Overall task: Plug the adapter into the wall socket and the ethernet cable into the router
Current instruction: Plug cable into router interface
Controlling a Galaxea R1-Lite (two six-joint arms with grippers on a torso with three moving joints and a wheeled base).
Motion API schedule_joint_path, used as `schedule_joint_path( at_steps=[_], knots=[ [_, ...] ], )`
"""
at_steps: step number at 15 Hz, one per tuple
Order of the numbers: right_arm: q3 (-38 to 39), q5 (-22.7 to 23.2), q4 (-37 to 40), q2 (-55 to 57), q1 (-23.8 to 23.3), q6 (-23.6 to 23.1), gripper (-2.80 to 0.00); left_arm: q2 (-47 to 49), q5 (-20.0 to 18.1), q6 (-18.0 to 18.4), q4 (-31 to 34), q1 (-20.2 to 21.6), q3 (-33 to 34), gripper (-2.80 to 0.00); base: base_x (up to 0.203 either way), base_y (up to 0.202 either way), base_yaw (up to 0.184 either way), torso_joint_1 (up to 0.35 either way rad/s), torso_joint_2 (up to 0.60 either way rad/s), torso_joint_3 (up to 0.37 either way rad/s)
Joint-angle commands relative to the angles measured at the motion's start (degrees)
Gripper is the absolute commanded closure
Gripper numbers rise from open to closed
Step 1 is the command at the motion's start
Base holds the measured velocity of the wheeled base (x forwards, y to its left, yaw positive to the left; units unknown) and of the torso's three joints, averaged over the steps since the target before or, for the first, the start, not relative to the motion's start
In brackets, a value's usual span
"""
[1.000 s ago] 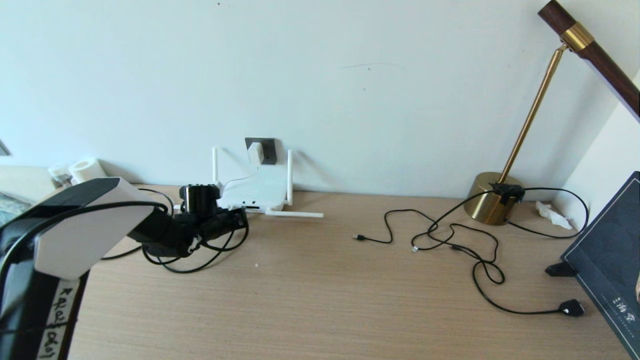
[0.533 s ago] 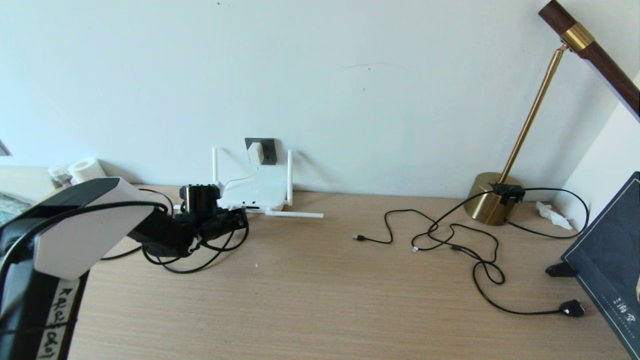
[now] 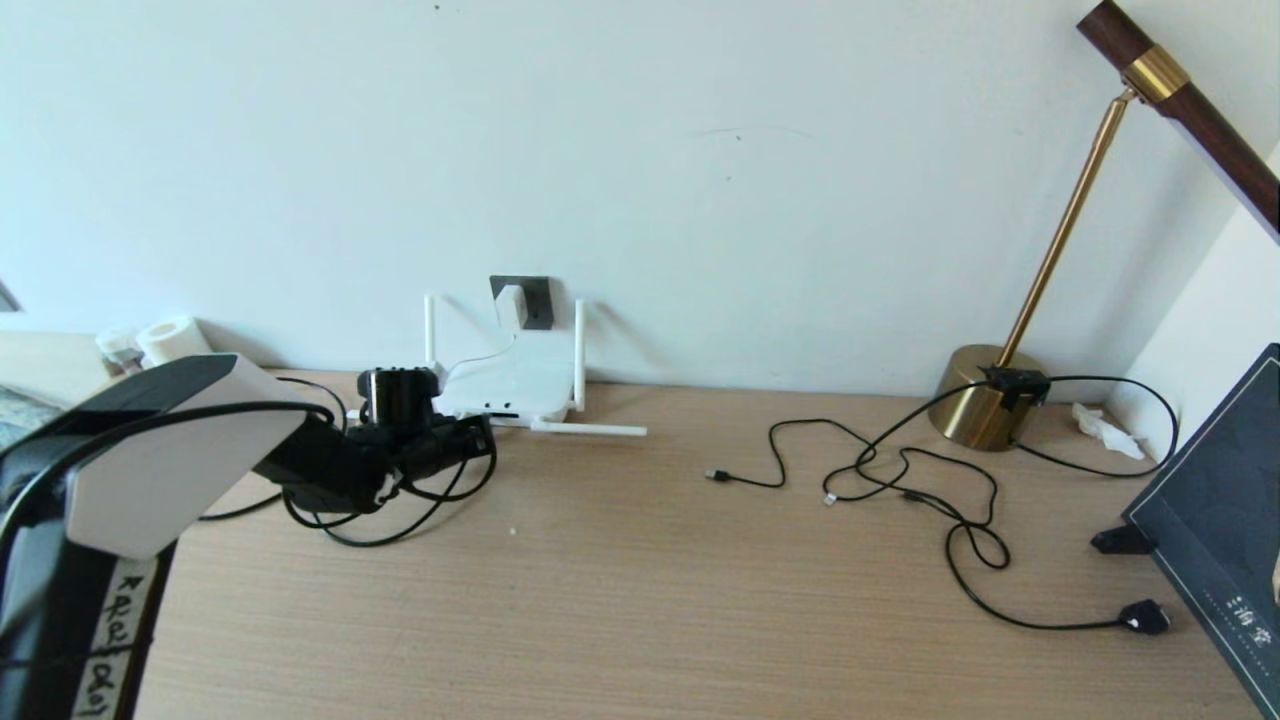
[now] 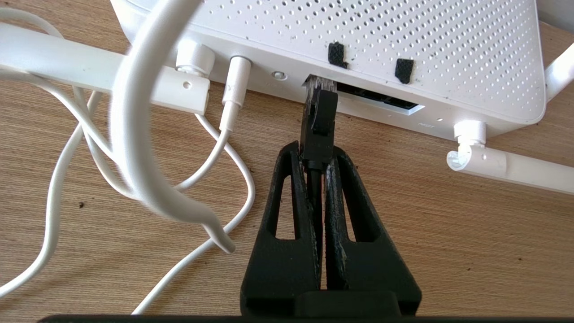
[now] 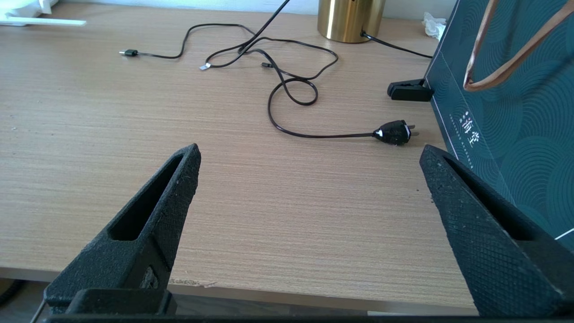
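The white adapter (image 3: pixel 511 304) sits in the dark grey wall socket (image 3: pixel 537 302), and its thin white cord runs down to the router (image 3: pixel 515 385). In the left wrist view my left gripper (image 4: pixel 316 154) is shut on the black plug of the ethernet cable (image 4: pixel 318 123). The plug's clear tip is at the left end of the router's (image 4: pixel 403 40) dark slot (image 4: pixel 381 96). The head view shows this gripper (image 3: pixel 470 440) at the router's front edge, with the cable's black loops (image 3: pixel 400 520) beneath the arm. My right gripper (image 5: pixel 309 157) is open and empty above the table's front edge.
A loose white cord (image 4: pixel 134 134) curls beside the router. At the right stand a brass lamp base (image 3: pixel 985 410) and a dark teal bag (image 3: pixel 1220 520), with thin black cables (image 3: pixel 900 480) and a black mains plug (image 3: pixel 1143 616) nearby. Two white rolls (image 3: pixel 175 340) stand at the far left.
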Motion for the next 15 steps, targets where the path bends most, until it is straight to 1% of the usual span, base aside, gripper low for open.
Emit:
schedule_joint_path(
  at_steps=[1, 15],
  knots=[
    [0.00, 0.04, 0.03, -0.02, 0.02, 0.02, -2.80, -0.02, -0.01, -0.09, -0.23, 0.00, -0.12, 0.00, 0.000, 0.000, 0.000, 0.000, 0.00, 0.000],
    [0.00, 0.04, 0.03, 0.03, 0.02, 0.02, -2.80, 0.42, 0.30, -0.09, 0.30, -0.09, -1.27, 0.00, 0.000, 0.000, 0.000, 0.000, 0.00, 0.000]
  ],
)
